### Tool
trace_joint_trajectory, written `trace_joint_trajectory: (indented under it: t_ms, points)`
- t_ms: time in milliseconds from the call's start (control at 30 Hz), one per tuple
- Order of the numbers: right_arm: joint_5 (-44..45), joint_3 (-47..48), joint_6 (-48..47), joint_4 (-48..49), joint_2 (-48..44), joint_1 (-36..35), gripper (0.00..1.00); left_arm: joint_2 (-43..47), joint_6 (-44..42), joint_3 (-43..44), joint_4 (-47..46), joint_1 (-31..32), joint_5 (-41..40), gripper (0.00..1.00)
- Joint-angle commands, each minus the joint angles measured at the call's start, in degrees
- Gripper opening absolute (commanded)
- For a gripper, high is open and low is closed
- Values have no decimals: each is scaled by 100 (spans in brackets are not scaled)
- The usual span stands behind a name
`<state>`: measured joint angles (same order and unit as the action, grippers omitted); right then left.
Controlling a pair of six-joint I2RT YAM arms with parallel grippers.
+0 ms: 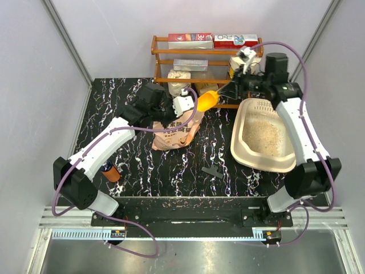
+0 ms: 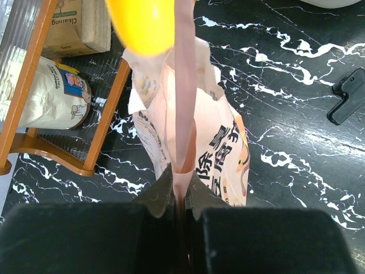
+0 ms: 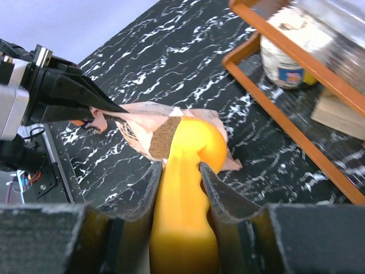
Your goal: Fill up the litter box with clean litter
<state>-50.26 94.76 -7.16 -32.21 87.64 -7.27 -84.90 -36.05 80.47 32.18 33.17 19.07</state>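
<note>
The cream litter box (image 1: 235, 142) lies at the right and holds a layer of beige litter (image 1: 263, 137). The pink-orange litter bag (image 1: 177, 134) stands mid-table. My left gripper (image 1: 183, 107) is shut on the bag's top edge (image 2: 183, 114), with jaws (image 2: 181, 174) pinched on the thin flap. My right gripper (image 1: 231, 90) is shut on the handle of a yellow scoop (image 1: 208, 100). In the right wrist view the scoop bowl (image 3: 199, 142) sits at the bag's open mouth, beside tan litter (image 3: 161, 138), with jaws (image 3: 179, 168) around the handle.
A wooden shelf rack (image 1: 194, 60) with boxes and white sacks (image 2: 54, 94) stands behind the bag. A black clip (image 1: 213, 170) lies on the marble top to the left of the litter box. An orange object (image 1: 112, 172) sits by the left arm.
</note>
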Motion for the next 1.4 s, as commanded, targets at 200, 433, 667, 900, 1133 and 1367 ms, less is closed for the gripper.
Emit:
trace_joint_trajectory:
  t_ms: [200,433,667,900,1133,1367]
  points:
    - [16,930,-1085,-488,1019,-1013,0,413,55,-31,-599,41,361,0]
    - [297,614,-1743,-901,774,-1066,0,369,90,22,-643,49,264,0]
    - [1525,403,-1036,-772,1142,-1154,0,387,169,22,-652,49,281,0]
    - [3302,269,119,435,1378,-1610,0,431,222,-57,-661,49,273,0]
    - [3190,763,320,-382,2494,-1875,0,317,222,39,-828,49,255,0]
    - [2741,552,575,-664,2601,-2103,0,150,143,312,-872,58,141,0]
